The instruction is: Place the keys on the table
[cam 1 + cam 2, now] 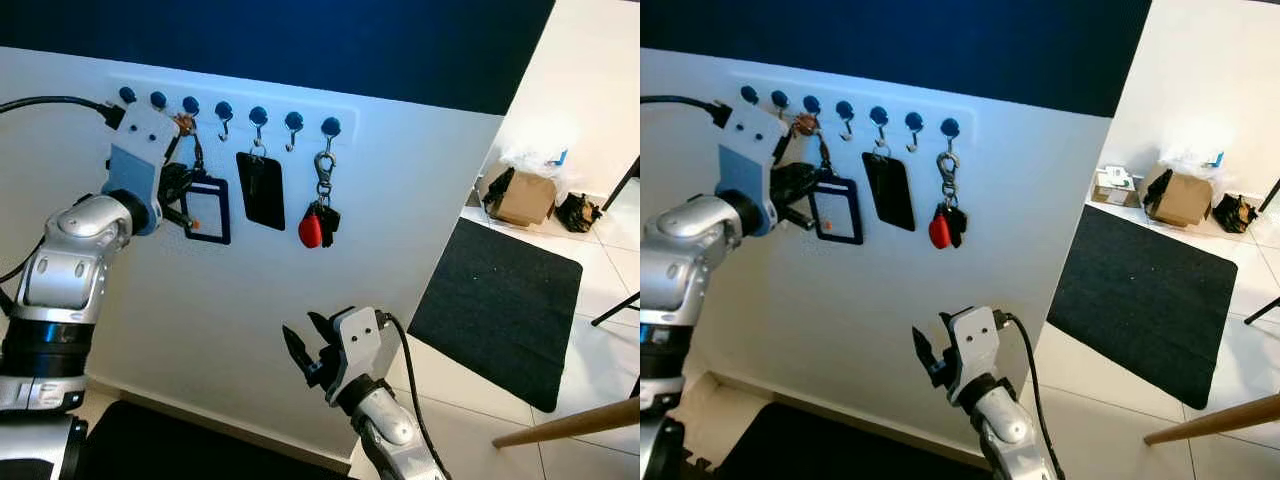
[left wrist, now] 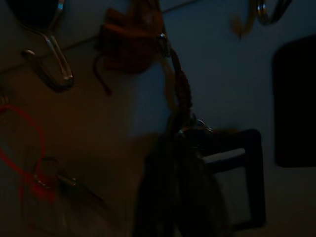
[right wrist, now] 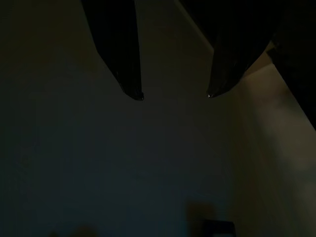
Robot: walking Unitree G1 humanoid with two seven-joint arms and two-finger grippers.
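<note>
A row of blue-knobbed hooks (image 1: 225, 110) runs along the white wall. From them hang a bunch on a braided strap (image 2: 178, 89) with a dark blue frame tag (image 1: 207, 210), a black card (image 1: 262, 190), and a red and black key fob (image 1: 318, 225). My left gripper (image 1: 178, 192) is raised to the wall at the blue frame bunch. Its dark fingers (image 2: 163, 197) close around the braided strap just below a brown tag (image 2: 132, 39). My right gripper (image 1: 308, 352) hovers lower, in front of the bare wall, open with nothing between its fingertips (image 3: 138, 95).
The wall ends on the right at a tiled floor with a black mat (image 1: 500, 300). A cardboard box (image 1: 525, 195) and a black bag (image 1: 578, 212) sit beyond it. A wooden pole (image 1: 570, 425) juts in at lower right. Another dark mat (image 1: 180, 445) lies at the wall's foot.
</note>
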